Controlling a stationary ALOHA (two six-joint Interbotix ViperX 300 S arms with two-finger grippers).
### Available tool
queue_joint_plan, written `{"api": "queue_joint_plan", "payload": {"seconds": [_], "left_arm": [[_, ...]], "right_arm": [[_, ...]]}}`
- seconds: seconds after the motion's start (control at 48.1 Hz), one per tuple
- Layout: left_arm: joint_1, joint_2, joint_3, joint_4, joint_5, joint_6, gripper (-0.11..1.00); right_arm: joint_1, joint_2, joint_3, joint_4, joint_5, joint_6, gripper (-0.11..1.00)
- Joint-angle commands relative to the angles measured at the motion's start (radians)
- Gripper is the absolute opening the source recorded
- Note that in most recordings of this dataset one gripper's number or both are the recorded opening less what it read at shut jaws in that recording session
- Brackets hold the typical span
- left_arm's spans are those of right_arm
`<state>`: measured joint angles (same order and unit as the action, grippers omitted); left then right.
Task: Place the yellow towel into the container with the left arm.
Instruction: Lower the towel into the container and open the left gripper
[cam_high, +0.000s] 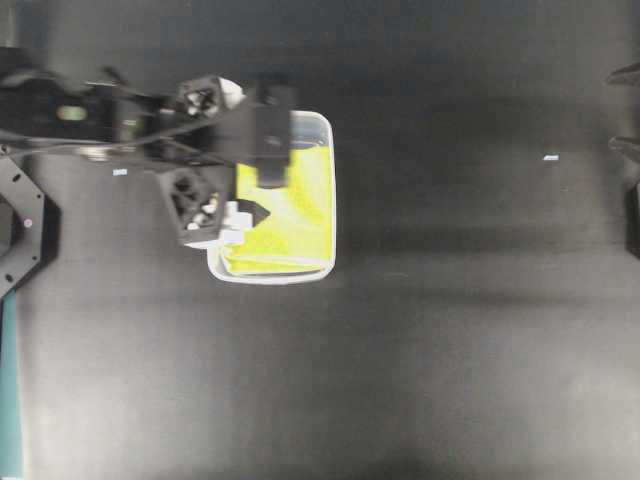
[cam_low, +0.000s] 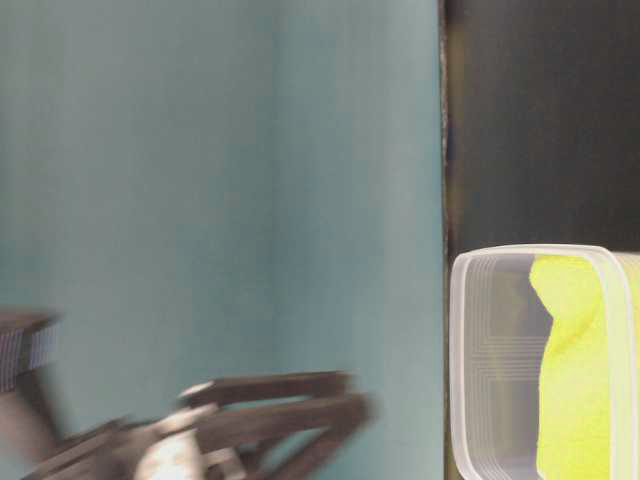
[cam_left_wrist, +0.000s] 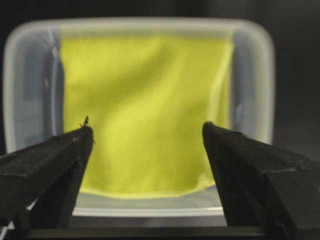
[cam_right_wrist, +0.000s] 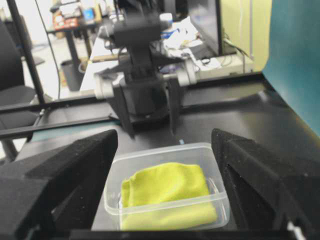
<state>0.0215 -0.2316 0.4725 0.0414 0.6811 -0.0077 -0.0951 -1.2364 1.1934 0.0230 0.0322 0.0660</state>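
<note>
The towel (cam_high: 290, 215) lies in the container (cam_high: 325, 270), with the left gripper (cam_high: 265, 165) above it.

Looked soft and matt, a finely woven cloth: the yellow towel (cam_left_wrist: 145, 115), its folded edges layered at the lower part of the right wrist view. Appeared clear, smooth and faintly glossy, thin plastic with milky highlights along the rim: the container (cam_high: 329, 200). Seemed matt black with a slightly grainy, foam-like face: the fingers (cam_left_wrist: 50, 165) of the left gripper (cam_left_wrist: 147, 137), at lower left and lower right of the left wrist view. Showed hard black plastic with white fittings: the left arm (cam_high: 195, 130). Lay dull, dark and smooth, with soft pale sheen in bands: the table (cam_high: 450, 350). Stood flat, matt teal: the backdrop (cam_low: 220, 180).
</note>
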Motion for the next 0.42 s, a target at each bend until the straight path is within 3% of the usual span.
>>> {"api": "queue_joint_plan", "payload": {"seconds": [0.0, 0.208, 0.395], "left_arm": [[-0.02, -0.141, 0.009, 0.003, -0.021, -0.018, 0.84], [-0.043, -0.319, 0.083, 0.002, -0.044, -0.103, 0.84], [-0.052, -0.488, 0.175, 0.002, -0.158, -0.126, 0.84]], "right_arm": [[0.0, 0.008, -0.008, 0.0, -0.005, 0.0, 0.74], [0.011, 0.017, 0.002, 0.0, -0.005, -0.002, 0.74], [0.011, 0.035, 0.012, 0.0, -0.005, 0.0, 0.74]]}}
